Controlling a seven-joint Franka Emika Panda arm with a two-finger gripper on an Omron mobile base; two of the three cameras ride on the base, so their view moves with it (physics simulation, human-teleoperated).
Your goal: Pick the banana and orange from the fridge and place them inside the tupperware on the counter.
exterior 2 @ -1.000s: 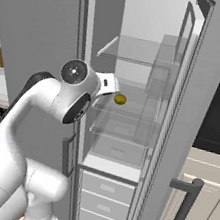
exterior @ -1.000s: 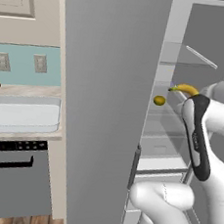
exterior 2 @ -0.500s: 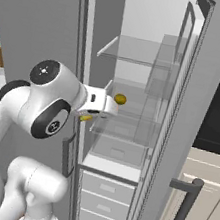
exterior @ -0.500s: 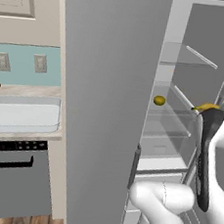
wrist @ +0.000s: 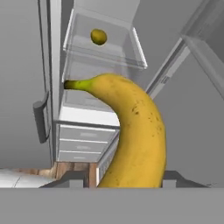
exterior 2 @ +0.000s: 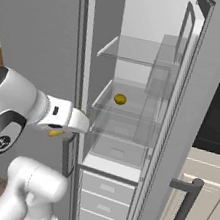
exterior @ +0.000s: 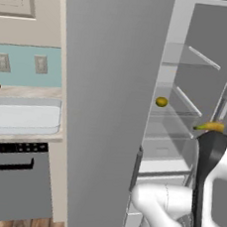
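The shallow pale grey-white rectangular tupperware [exterior: 22, 117] is seen at the left on the beige marbled table [exterior: 28, 138]. The curved yellow banana [wrist: 131, 135] is pinched in the pincer [exterior: 212, 132], outside the tall grey fridge [exterior 2: 136, 86]. It should be carried level, clear of the door edge. The round yellowish orange [exterior 2: 119, 99] is left on the clear shelf.

The arm is retracting from the fridge [exterior 2: 136, 86] interior, carrying the banana [wrist: 131, 131] out past the open front edge. The gripper [exterior 2: 60, 133] is now sitting lower and further back from the shelves than before.
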